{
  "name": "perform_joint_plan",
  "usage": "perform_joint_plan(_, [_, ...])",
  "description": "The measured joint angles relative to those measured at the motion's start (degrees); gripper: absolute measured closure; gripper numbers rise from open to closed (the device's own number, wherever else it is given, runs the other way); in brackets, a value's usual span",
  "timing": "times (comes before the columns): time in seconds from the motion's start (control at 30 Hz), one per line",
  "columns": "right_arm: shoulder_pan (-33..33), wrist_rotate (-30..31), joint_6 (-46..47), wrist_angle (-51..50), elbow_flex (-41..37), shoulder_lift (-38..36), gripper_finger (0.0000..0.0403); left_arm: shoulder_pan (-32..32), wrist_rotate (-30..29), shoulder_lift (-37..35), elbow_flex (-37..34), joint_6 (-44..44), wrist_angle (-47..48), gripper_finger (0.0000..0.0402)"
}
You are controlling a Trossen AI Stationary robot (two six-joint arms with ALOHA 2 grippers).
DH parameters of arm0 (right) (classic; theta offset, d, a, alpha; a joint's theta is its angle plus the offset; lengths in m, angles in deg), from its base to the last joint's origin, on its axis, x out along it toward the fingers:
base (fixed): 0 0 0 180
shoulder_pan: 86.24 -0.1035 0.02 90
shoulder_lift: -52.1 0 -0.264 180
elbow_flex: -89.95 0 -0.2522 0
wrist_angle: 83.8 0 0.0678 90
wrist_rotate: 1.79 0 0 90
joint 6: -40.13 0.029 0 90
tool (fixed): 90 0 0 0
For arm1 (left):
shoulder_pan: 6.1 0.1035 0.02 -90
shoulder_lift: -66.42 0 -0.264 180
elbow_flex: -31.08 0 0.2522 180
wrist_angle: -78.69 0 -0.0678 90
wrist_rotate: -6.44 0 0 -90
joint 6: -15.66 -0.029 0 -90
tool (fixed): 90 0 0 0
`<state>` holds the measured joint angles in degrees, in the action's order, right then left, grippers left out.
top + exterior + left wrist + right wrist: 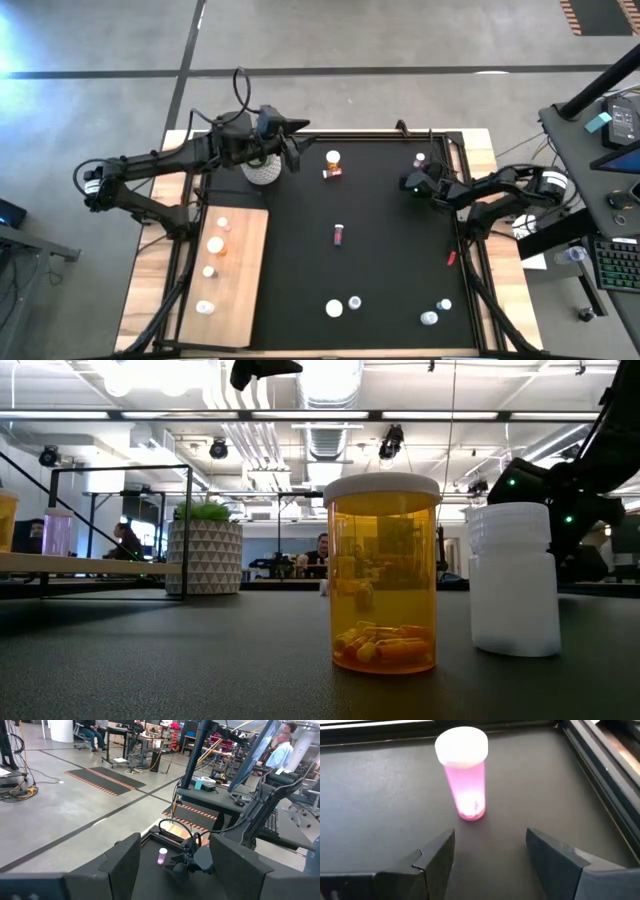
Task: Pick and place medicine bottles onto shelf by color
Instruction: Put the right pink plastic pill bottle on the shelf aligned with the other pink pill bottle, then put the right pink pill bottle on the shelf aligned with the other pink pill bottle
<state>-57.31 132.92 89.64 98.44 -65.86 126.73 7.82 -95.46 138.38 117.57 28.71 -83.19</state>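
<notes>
Right pincer [490, 852] is seen open, empty, low over the black mat [380, 250] near its far right corner; an upright pink bottle [464, 772] stands just ahead of the fingers, untouched. Left pincer [172, 862] is held open and empty above the mat's far left, by the plant pot [262, 170]. Four bottles are noted on the shelf [245, 270] at the counter's left; others are scattered on the mat.

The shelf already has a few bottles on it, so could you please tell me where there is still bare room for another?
On the shelf, four bottles stand in a line down its outer half, toward the table's left edge. The strip along the black mat is bare from end to end. The patches between neighbouring bottles look tight.
</notes>
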Motion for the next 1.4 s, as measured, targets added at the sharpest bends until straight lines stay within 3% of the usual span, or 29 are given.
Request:
perform_joint_plan(0.33, [0.00, 1.42, -2.66, 4.65, 2.57, 7.62, 0.0195, 1.49, 0.07, 0.00, 0.00, -0.01, 0.04, 0.0181])
perform_joint_plan(0.6, [-0.04, 2.87, -2.62, 4.96, 4.34, 10.76, 0.0282, 1.96, 0.44, 0.00, 0.00, -0.01, 0.09, 0.0181])
perform_joint_plan(0.93, [-0.04, 1.91, -3.13, 3.98, 4.18, 8.22, 0.0387, 2.22, 1.42, 0.00, 0.00, -0.01, 0.27, 0.0181])
perform_joint_plan(1.4, [0.07, -1.95, -3.09, 3.94, 3.58, 7.10, 0.0394, 2.20, 2.84, 0.00, -0.04, 0.01, 1.04, 0.0181])
